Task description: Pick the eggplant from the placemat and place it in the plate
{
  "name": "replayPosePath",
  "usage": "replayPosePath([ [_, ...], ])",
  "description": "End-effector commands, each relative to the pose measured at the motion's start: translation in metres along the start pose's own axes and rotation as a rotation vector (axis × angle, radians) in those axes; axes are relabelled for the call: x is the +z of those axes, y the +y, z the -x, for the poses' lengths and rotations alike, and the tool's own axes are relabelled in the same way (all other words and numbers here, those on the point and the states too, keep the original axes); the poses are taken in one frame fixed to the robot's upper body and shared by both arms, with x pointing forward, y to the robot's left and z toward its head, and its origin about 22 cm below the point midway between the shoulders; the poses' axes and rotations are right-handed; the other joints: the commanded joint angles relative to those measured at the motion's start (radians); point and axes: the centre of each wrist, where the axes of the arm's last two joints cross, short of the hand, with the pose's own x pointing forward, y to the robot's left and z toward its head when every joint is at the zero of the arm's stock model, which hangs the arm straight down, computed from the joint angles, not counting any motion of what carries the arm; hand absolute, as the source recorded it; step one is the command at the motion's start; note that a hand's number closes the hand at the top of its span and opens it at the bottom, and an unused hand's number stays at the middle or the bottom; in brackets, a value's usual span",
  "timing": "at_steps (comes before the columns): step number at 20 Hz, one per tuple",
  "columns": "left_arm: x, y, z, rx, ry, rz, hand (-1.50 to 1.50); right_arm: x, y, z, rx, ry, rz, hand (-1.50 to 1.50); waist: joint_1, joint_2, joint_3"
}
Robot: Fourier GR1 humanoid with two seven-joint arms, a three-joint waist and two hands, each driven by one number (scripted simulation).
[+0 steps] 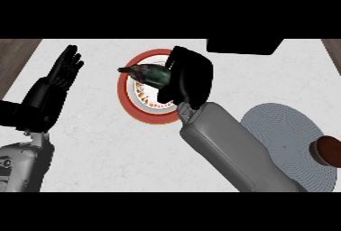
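A dark eggplant (148,73) with a green stem end pointing left hangs over the red-rimmed white plate (133,104) at the counter's middle. My right hand (188,76) is over the plate too, curled round the eggplant's right part and hiding it. Whether the eggplant touches the plate I cannot tell. The grey round placemat (283,131) lies at the right, partly under my right forearm. My left hand (60,74) rests open at the left, fingers up, well away from the plate.
A brown round object (329,150) sits at the placemat's right edge. A black block (243,46) stands at the counter's far edge. Wooden floor shows past the counter's far left corner (16,49).
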Motion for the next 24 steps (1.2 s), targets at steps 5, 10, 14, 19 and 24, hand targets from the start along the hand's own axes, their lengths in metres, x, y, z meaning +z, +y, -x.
replayPosePath([
  [5, -0.009, -0.002, -0.007, -0.001, -0.016, 0.034, 0.0, -0.051, 0.034, 0.002, 0.013, 0.16, 0.012, 1.5, 0.023, 0.007, 0.0],
  [10, -0.015, -0.004, -0.007, -0.007, -0.02, 0.038, 0.0, -0.062, 0.052, 0.025, -0.042, 0.252, -0.005, 1.5, 0.053, 0.019, 0.0],
  [14, -0.017, -0.018, -0.007, 0.008, -0.033, 0.065, 0.0, -0.066, 0.063, 0.041, -0.086, 0.316, -0.016, -1.5, 0.064, 0.022, 0.001],
  [19, -0.024, -0.026, -0.017, -0.022, -0.056, 0.074, 0.0, -0.069, 0.058, 0.038, -0.24, 0.273, 0.0, -1.5, 0.092, 0.03, 0.003],
  [24, -0.026, -0.016, -0.017, 0.0, -0.035, 0.061, 0.0, -0.072, 0.056, 0.036, -0.369, 0.218, 0.138, -1.5, 0.063, 0.017, 0.002],
])
